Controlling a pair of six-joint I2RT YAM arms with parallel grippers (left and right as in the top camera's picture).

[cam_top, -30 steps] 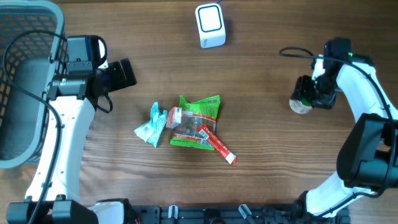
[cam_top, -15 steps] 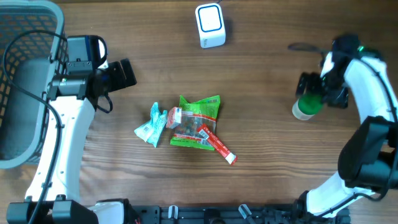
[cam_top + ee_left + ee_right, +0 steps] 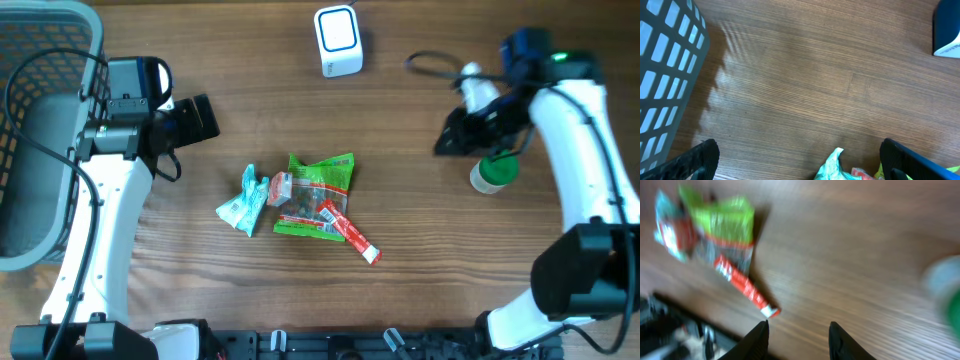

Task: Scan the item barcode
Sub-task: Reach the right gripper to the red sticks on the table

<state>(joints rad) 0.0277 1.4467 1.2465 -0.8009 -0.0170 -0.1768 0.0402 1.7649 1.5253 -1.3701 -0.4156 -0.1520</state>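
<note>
Swung clear of the green-capped tub (image 3: pixel 493 174), my right gripper (image 3: pixel 797 326) hangs empty, jaws apart; left gripper (image 3: pixel 798 152) gapes too. I judge the packets (image 3: pixel 315 195) unscanned, scanner (image 3: pixel 338 40) untouched.

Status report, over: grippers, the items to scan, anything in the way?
Left gripper jaws open, empty. Right gripper jaws open, empty, near green-capped container. Packet pile mid-table, unheld. Nothing blocking scanner.
</note>
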